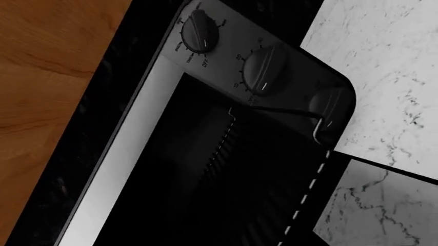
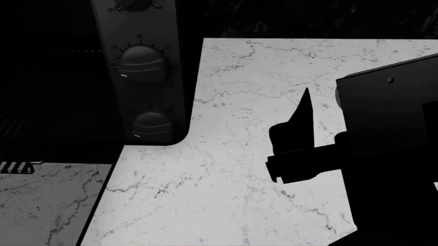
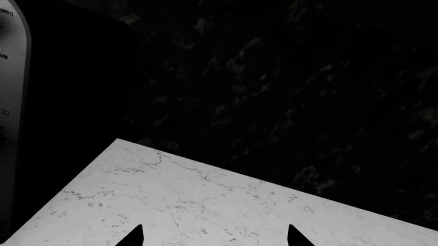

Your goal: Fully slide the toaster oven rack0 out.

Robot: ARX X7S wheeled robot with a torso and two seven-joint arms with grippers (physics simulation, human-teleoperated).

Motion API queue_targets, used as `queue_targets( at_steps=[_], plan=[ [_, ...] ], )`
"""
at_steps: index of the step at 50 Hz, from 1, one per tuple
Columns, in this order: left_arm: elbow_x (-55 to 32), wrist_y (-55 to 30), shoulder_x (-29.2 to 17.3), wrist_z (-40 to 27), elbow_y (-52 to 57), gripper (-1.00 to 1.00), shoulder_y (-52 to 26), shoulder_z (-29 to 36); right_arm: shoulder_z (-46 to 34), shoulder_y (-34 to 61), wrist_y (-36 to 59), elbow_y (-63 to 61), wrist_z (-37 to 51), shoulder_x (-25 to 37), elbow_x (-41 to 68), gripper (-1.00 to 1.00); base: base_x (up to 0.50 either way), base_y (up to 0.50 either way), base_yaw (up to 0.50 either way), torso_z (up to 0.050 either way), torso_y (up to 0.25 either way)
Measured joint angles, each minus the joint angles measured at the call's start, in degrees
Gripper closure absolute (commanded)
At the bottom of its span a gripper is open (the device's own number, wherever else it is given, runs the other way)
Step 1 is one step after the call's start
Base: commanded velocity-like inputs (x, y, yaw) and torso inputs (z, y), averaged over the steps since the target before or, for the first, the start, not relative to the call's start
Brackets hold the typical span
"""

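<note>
The toaster oven (image 1: 205, 61) fills the left wrist view, with its grey panel of round dials (image 1: 263, 72) and a dark open cavity. The rack0 (image 1: 236, 164) shows as thin parallel bars in that cavity, with a pale dashed edge (image 1: 308, 187) reaching over the counter. In the head view the oven panel (image 2: 140, 66) is at upper left and a pale rack corner (image 2: 17, 166) sticks out at lower left. My left gripper's fingers are lost in the dark. My right gripper (image 3: 215, 238) is open and empty above the counter, right of the oven (image 2: 306, 110).
White marble counter (image 2: 226, 179) spreads right of and in front of the oven. A dark speckled wall (image 3: 287, 92) stands behind it. A wooden surface (image 1: 41, 77) shows beside the oven in the left wrist view.
</note>
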Motion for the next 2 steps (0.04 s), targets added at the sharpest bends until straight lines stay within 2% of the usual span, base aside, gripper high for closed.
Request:
queue_targets(
  at_steps=[2],
  plan=[
    [-0.3,-0.4,-0.2,1.1,0.5,-1.00,-1.0,-0.8,0.0,0.0,-0.1,0.0,0.3,-0.1,0.3,-1.00,0.00,0.00,0.00,0.000,0.000]
  ],
)
